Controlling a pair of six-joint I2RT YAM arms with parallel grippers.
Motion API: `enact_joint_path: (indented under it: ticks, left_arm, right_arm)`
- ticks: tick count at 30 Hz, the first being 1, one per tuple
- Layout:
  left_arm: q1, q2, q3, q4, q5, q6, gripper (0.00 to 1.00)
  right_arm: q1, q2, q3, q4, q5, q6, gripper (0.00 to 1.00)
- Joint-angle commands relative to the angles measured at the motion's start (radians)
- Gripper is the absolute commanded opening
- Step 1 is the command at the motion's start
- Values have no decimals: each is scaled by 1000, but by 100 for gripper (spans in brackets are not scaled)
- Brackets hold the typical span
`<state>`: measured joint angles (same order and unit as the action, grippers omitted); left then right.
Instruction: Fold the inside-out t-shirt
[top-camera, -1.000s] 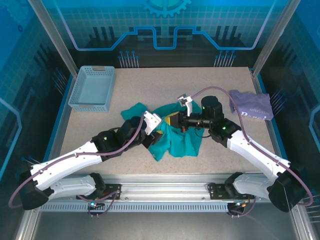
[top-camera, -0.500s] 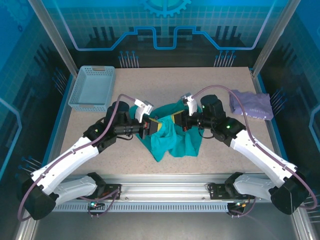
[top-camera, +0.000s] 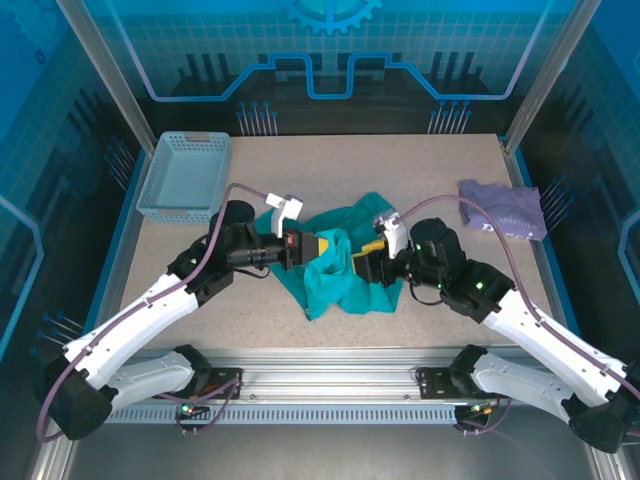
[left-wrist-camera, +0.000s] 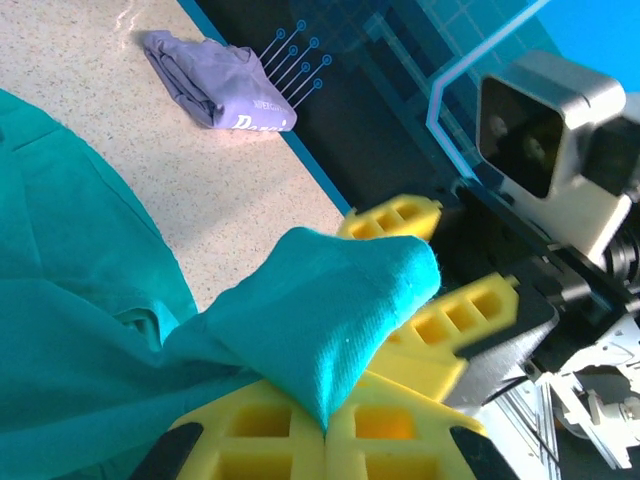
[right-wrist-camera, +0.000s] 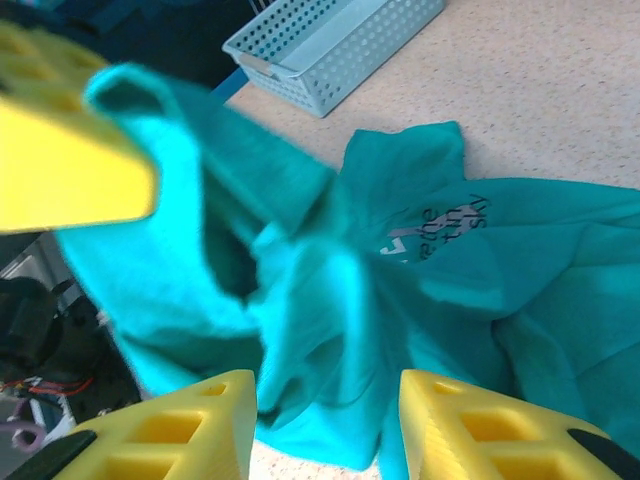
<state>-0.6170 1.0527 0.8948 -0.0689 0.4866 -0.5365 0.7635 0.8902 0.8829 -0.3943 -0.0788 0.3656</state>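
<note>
Centre of frame: left claw pinching raised fold of teal t-shirt. Right claw just beside, fingers spread, cloth between them.

The teal t-shirt carries a dark print at the centre of the right wrist view. It is a few slanted lines of lettering, too blurred to make out as words. On the purple garment, upper left of the left wrist view, white lettering starts with a large "D". A smaller line above it is too fine to read.
</note>
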Motion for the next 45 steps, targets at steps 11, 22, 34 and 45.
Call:
enact_joint_path:
  ticks: [11,22,34,45]
  left_arm:
    - [7,6,-9,23,-22,-4,0]
    - [163,-36,-100,93,35,-70,0]
    - [187,-49,-89,-9,57,30,29]
    - [116,-222,-69,-109,20,178,34]
  right_arm:
    - [46,128,-45,211,-66,87,36]
    - [-97,22,-147,481,-489,55,0]
    - [-116,93,-149,587,-537,78,0]
    - [-121,140,-132,583,-506,95,0]
